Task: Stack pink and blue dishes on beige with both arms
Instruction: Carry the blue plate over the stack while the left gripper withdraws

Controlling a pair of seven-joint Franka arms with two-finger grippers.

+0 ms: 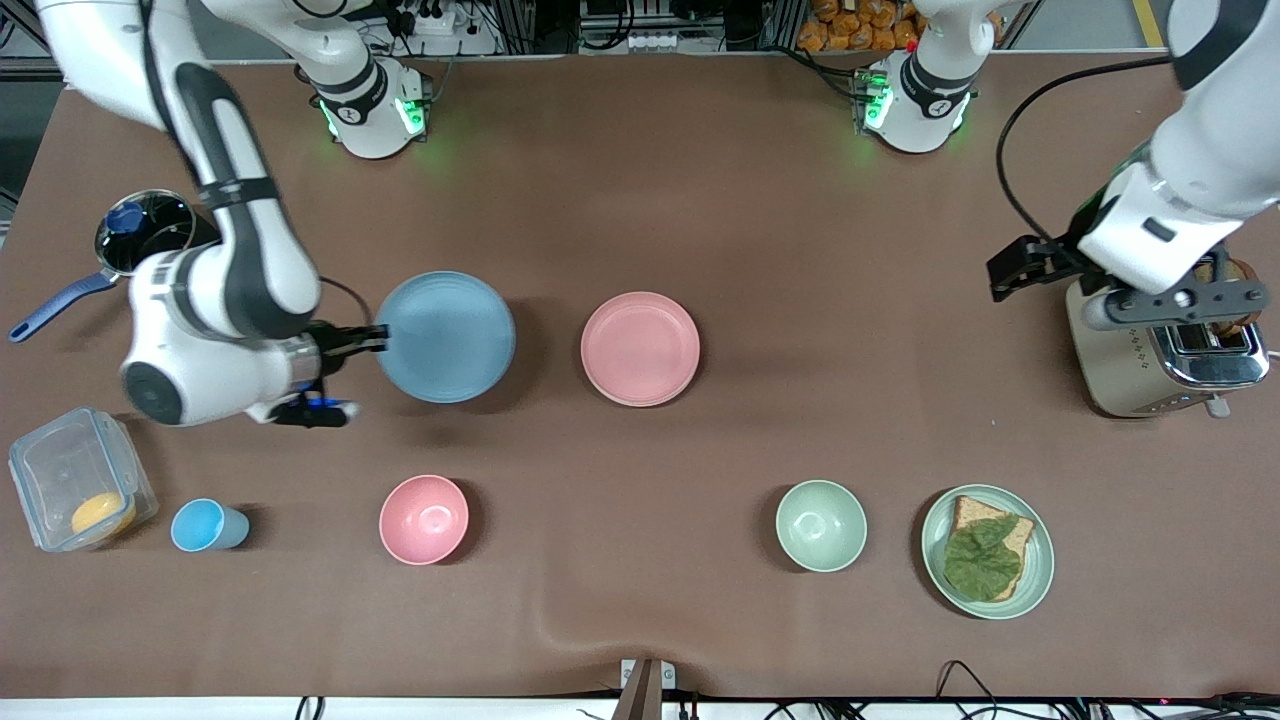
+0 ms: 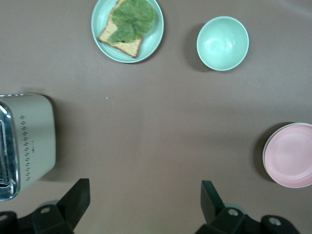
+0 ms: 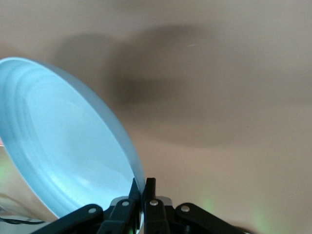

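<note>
1. Right gripper [image 1: 372,340] is pinching the rim of the blue plate [image 1: 446,337], fingers closed thinly on its edge as the right wrist view shows [image 3: 63,146]; the plate is lifted off the table, judging by the shadow under it, and hanging over the brown tabletop [image 1: 640,180] toward the right arm's end.
2. Left gripper [image 2: 146,204] is hovering with its fingers spread wide and nothing between them, up over the toaster [image 1: 1165,345] at the left arm's end; this arm is waiting.
3. Pink plate [image 1: 640,348] is lying near the table's middle, beside the blue plate. In the left wrist view a paler rim is peeking out beneath it [image 2: 290,155], which suggests it is already sitting on the beige plate, though I cannot tell this for certain; no beige plate is showing separately anywhere.
4. Step in hand, as I judge it: carrying the blue plate across to the pink one, the last piece of the stack.
5. Next move is calling for a level carry toward the left arm's end, centring the blue plate above the pink plate, lowering until the rims are nesting, then letting go. An edge grip like this one is likely to let the plate droop, so a slow descent seems wise.
6. Pink bowl [image 1: 423,519], blue cup [image 1: 205,526], green bowl [image 1: 821,525] and the green plate with bread and a leaf [image 1: 987,551] are sitting nearer the front camera, well apart from the path.
</note>
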